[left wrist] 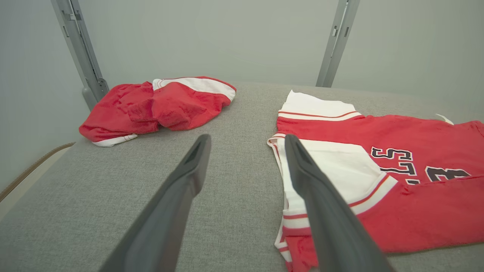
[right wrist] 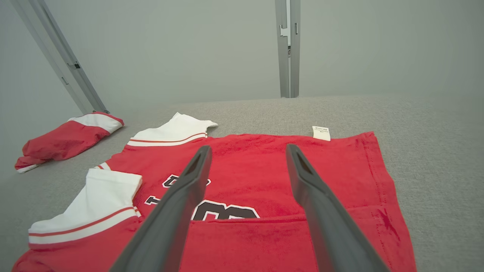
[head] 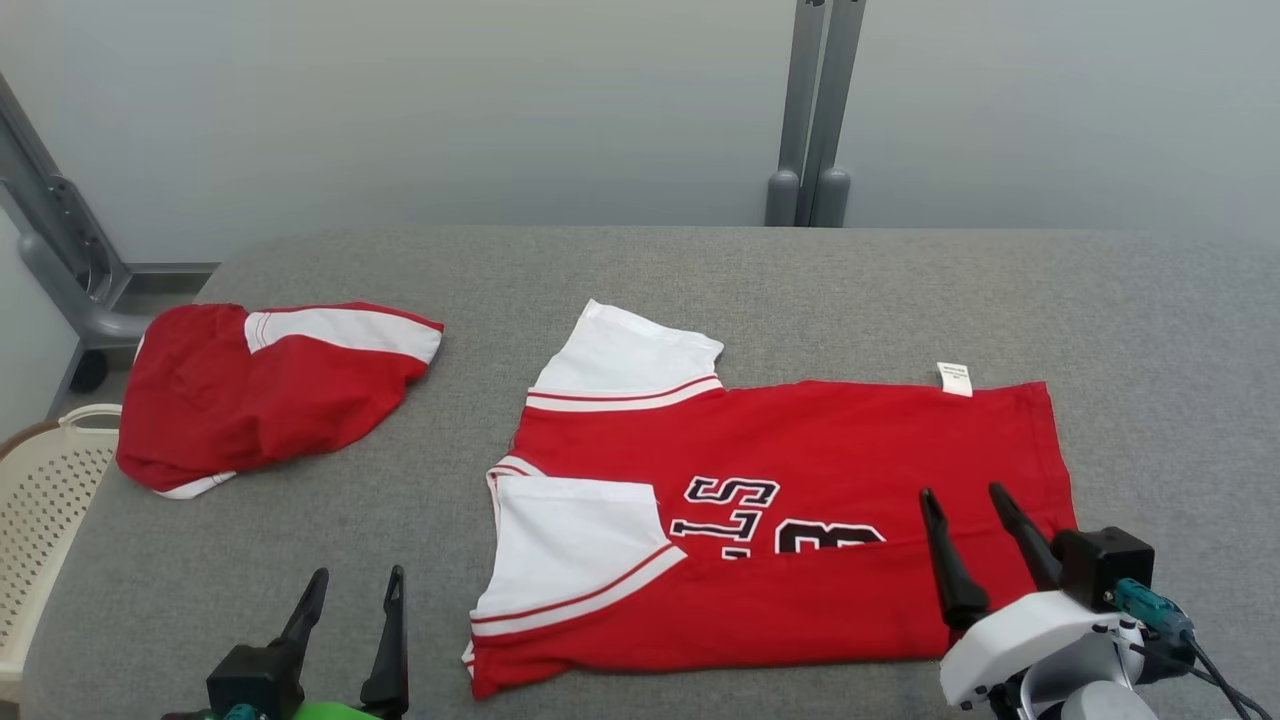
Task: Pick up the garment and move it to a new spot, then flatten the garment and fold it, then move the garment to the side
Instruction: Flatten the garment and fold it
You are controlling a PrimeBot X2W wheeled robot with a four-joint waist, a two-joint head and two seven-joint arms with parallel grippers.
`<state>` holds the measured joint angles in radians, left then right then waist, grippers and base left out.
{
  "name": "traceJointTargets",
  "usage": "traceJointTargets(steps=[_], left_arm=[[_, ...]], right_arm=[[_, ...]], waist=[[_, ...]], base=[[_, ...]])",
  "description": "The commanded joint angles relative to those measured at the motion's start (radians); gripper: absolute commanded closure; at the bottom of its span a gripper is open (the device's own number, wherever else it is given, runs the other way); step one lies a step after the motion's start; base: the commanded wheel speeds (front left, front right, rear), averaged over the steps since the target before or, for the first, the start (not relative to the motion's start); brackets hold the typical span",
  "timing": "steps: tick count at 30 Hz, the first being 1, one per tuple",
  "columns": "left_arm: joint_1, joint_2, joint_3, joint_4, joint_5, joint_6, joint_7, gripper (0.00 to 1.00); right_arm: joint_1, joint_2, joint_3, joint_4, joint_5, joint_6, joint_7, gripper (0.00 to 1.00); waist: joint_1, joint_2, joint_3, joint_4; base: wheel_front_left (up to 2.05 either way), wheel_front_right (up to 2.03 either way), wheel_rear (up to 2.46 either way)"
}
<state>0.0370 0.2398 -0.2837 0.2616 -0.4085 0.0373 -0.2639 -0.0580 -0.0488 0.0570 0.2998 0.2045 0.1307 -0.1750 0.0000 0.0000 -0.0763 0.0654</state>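
Right gripper (head: 962, 490), jaws apart, at half-folded red garment (head: 800, 430), white sleeves (head: 580, 540).

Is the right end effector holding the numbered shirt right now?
No, the right end effector is open wide with no cloth pinched in it, and the numbered shirt lies on the table.

Basket (head: 45, 510) far L; posts (head: 838, 100) rear.

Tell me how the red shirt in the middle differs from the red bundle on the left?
The lettered shirt lies spread flat with its near edge folded over; the bundle sits crumpled in a heap. The lettered shirt shows black lettering; the bundle shows none. Both are red with white, red-striped trim.
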Motion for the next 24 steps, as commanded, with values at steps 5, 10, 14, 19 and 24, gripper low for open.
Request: traceJointTargets(steps=[5, 10, 14, 19, 24], left_arm=[[0.03, 0.012, 0.01, -0.004, -0.001, 0.025, 0.003, 0.0], [0.04, 0.02, 0.019, -0.015, -0.009, 0.034, 0.005, 0.0], [0.042, 0.024, 0.022, -0.021, -0.022, 0.027, 0.011, 0.0], [0.035, 0.022, 0.017, -0.022, -0.029, 0.023, 0.011, 0.0], [0.023, 0.02, 0.016, -0.018, -0.035, 0.021, 0.013, 0.0]], right_arm=[[0.051, -0.003, -0.044, -0.023, 0.001, 0.0, -0.002, 0.0], [0.074, -0.003, -0.067, -0.033, -0.002, 0.0, 0.008, 0.0], [0.076, -0.003, -0.07, -0.047, 0.003, 0.0, 0.021, 0.0], [0.067, -0.003, -0.066, -0.05, 0.019, 0.0, 0.029, 0.0], [0.055, -0.003, -0.067, -0.053, 0.02, 0.0, 0.038, 0.0]], waist=[[0.0, 0.0, -0.012, -0.014], [0.0, 0.0, -0.013, -0.021], [0.0, 0.0, -0.005, -0.03], [0.0, 0.0, 0.003, -0.031], [0.0, 0.0, 0.01, -0.029]], base=[[0.0, 0.0, 0.0], [0.0, 0.0, 0.0], [0.0, 0.0, 0.0], [0.0, 0.0, 0.0], [0.0, 0.0, 0.0]])
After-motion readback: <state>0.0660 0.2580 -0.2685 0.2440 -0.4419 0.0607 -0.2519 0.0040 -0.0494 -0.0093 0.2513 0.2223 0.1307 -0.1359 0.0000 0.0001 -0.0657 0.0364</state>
